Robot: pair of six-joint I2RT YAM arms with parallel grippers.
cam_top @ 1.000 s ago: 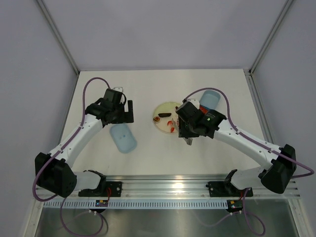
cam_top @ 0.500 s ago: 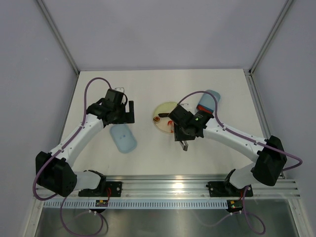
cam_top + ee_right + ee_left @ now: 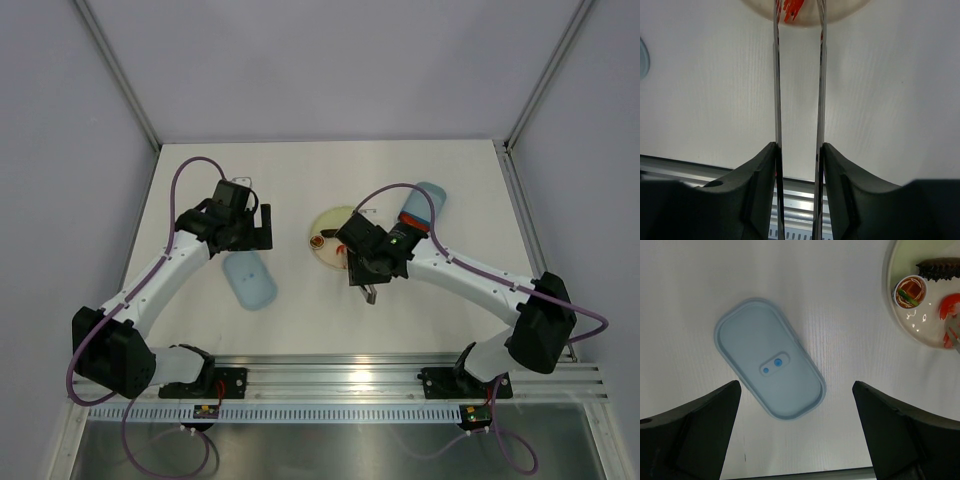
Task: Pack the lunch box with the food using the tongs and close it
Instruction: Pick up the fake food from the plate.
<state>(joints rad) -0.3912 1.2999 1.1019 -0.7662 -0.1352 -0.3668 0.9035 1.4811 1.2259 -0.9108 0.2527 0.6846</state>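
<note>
The tongs [image 3: 776, 75] are clamped between my right gripper's [image 3: 799, 150] fingers, both metal arms held parallel. Their tips reach over the plate's near rim, on either side of a red piece of food [image 3: 790, 11]. In the top view the right gripper [image 3: 365, 268] hangs at the pale-yellow plate's [image 3: 328, 220] near right edge. More food lies on the plate [image 3: 892, 315]: a round dark cup [image 3: 910, 291], a dark brown piece [image 3: 940, 266], a red shrimp [image 3: 950, 305]. The lunch box tub [image 3: 428, 200] sits behind the right arm. Its blue lid [image 3: 770, 372] lies flat below my open, empty left gripper [image 3: 796, 386].
The lid [image 3: 249, 279] lies left of the plate, near the left gripper [image 3: 250, 228]. A metal rail [image 3: 340, 378] runs along the table's near edge, and frame posts stand at the far corners.
My right arm has swung left toward the plate with the tongs, uncovering more of the tub behind it. The left arm and lid have stayed put.
</note>
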